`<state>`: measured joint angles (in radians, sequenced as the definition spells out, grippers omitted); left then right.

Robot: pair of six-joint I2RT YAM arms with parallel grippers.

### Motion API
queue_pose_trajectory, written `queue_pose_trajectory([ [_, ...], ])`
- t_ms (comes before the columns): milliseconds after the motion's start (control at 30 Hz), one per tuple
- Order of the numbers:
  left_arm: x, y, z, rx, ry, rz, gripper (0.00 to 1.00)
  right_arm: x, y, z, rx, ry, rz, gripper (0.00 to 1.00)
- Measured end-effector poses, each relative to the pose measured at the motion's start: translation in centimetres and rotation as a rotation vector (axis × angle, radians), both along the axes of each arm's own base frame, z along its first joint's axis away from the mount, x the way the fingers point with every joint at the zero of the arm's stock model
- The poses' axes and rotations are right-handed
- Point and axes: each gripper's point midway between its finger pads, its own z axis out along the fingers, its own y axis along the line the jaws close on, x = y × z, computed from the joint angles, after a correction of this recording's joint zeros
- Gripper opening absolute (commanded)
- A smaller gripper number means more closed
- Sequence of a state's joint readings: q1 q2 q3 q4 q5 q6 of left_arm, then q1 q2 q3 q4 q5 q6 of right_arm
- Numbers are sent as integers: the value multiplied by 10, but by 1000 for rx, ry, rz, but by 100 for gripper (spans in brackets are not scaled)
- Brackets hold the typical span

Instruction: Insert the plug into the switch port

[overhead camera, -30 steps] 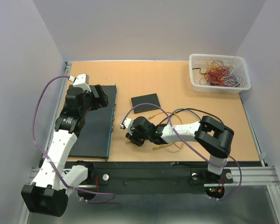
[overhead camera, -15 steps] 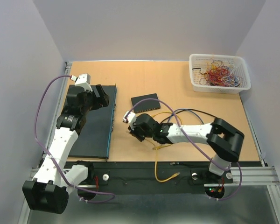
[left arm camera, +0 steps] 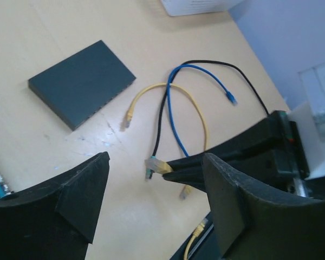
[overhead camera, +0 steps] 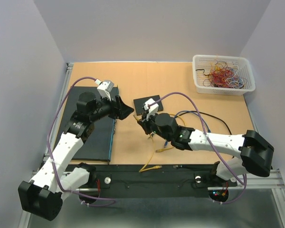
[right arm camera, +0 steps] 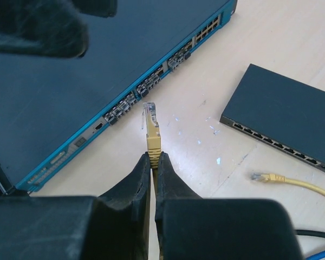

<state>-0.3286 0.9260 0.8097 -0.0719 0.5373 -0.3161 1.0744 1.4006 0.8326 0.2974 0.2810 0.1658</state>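
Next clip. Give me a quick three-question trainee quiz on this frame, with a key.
1. True or false: the right claw is shut on a yellow plug.
2. The plug's tip points toward: A) the large switch and its port row; B) the small switch; C) the basket.
3. Fill in: the left claw is ___, holding nothing.
Key: 1 true; 2 A; 3 open.

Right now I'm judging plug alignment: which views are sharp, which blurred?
Right wrist: plug crisp, switch ports readable, its fingers soft. Left wrist: own fingers and cables beyond sharp. Top external: sharp, table brighter at far edge.
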Motion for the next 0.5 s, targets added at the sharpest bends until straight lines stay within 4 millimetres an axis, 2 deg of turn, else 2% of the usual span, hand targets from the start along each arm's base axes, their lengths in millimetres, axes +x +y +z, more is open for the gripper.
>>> queue_pose_trajectory([
  [133,-8,-9,6,-15,-19,-46,72,3,-1,2,33,8,-31,0],
  [267,-8,-10,3,-13,-18,-49,70,3,-4,7,63,11,-50,0],
  [500,-5,-12,-6,-1,8,-46,69,-1,-8,41,167,-19,-48,1],
])
